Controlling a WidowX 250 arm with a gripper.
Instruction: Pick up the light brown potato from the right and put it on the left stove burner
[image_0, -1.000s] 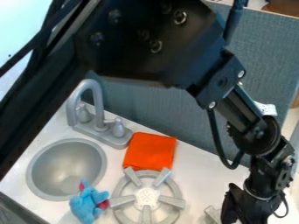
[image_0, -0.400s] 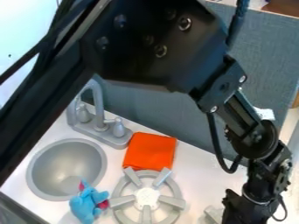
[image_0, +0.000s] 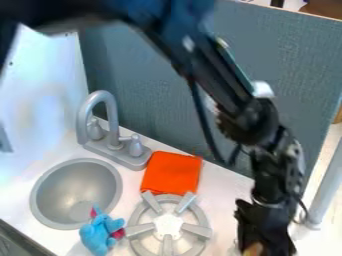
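From where I stand, the biggest thing is the blue-gray panel (image_0: 294, 60) standing behind the white desk (image_0: 224, 200). The black robot arm (image_0: 210, 75) comes in from the top left and slants down in front of the panel to the lower right. At its end hangs the gripper (image_0: 264, 241), near the bottom edge, to the right of the stove burner; I can't tell whether it is apart or together. The round gray sink (image_0: 55, 175) is set into the desk at the left, and the burner (image_0: 167, 226), with its flat prongs, sits to the right of it. Behind the sink stands the gray faucet (image_0: 112, 117) with two knobs. An orange cloth (image_0: 172, 172) lies between faucet and burner. The blue plush toy (image_0: 99, 235), with reddish-pink patches, is beside the sink's rim. Smallest is a tan piece (image_0: 254, 249) right at the gripper's lower end; whether it's gripped, I can't tell.
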